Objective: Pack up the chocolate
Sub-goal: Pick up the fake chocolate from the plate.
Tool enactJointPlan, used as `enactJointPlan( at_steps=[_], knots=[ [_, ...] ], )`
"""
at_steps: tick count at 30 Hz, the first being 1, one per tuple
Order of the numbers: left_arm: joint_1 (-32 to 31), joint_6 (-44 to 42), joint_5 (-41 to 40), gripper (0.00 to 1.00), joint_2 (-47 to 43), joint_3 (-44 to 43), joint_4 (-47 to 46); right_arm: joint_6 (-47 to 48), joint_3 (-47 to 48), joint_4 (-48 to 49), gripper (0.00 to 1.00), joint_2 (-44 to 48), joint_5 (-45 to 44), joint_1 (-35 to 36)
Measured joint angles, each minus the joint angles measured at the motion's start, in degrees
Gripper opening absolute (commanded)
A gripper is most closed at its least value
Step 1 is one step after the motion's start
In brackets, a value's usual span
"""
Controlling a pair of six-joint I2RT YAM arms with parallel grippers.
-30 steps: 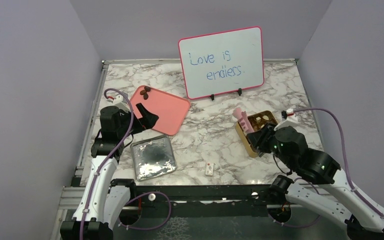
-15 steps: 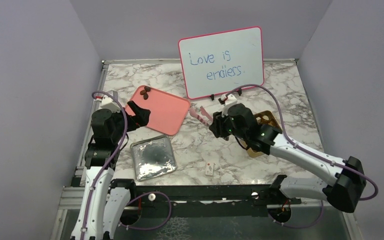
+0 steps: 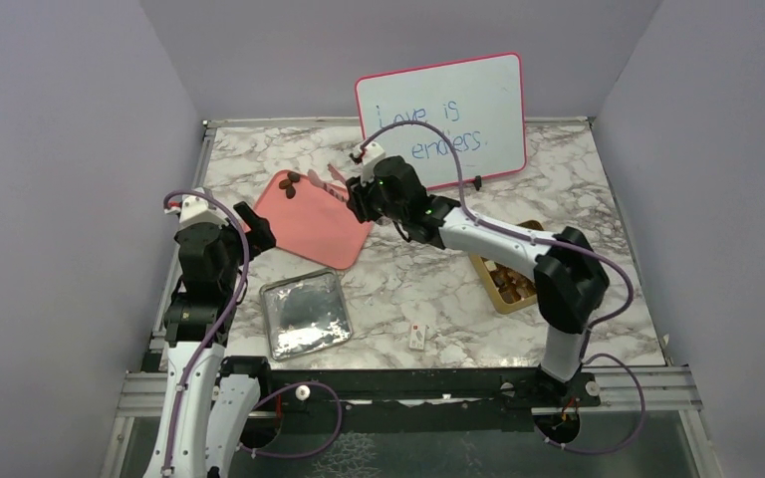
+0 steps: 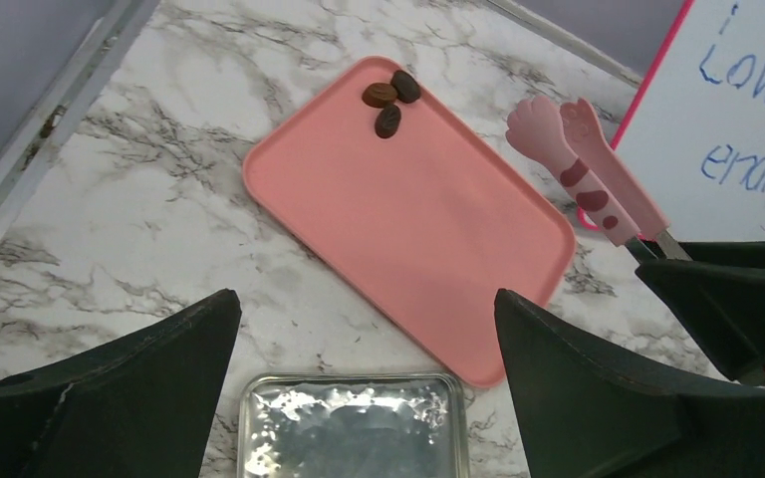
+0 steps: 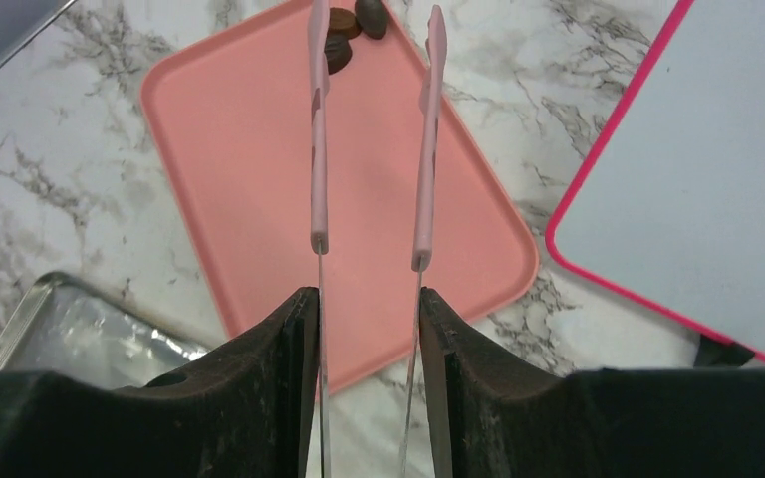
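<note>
- Chocolate (image 4: 390, 100): three brown pieces clustered in contact at the far corner of the pink tray (image 4: 428, 229). More brown pieces lie in the gold box (image 3: 501, 297) on the right of the bench (image 3: 418, 269).
- Right gripper (image 5: 364, 299): fingers drawn in narrow, clamped on the thin metal ends of the pink tongs (image 5: 317, 149). The arm is stretched across the bench to the tray.
- Tongs: the two arms stand apart and the paw-shaped tips are in the air above the tray, still short of the cluster. In the right wrist view one arm crosses in front of a piece, but does not touch it.
- Left gripper (image 4: 364, 299): fingers spread wide, holding nothing, near the tray's left edge.
- Silver tin (image 3: 304, 314): lies on the bench on the near side of the tray.
- Whiteboard (image 3: 441, 124): upright at the far side of the bench, with blue handwriting.
- White tag (image 3: 418, 337): lies flat on the bench between the tin and the gold box.
</note>
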State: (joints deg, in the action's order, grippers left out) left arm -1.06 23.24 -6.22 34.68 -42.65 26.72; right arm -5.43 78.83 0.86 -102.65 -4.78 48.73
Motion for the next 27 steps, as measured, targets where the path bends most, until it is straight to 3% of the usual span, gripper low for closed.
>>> enactJointPlan(
  at_steps=[8, 19, 27],
  knots=[
    [0.24, 0.02, -7.54, 0.99, -1.29, -1.03, 1.79, 0.85, 17.84, -0.87, 0.43, -17.73, -3.65, 2.05],
    [1.6, -0.22, -8.41, 0.99, -1.99, -1.05, 2.34, 2.32, 41.75, -10.03, 0.44, -36.22, -9.31, 7.02],
    [1.6, -0.26, -8.33, 0.99, -1.99, -1.05, 2.4, 3.82, 44.5, -13.03, 0.44, -40.15, -14.03, 7.85]
  ],
)
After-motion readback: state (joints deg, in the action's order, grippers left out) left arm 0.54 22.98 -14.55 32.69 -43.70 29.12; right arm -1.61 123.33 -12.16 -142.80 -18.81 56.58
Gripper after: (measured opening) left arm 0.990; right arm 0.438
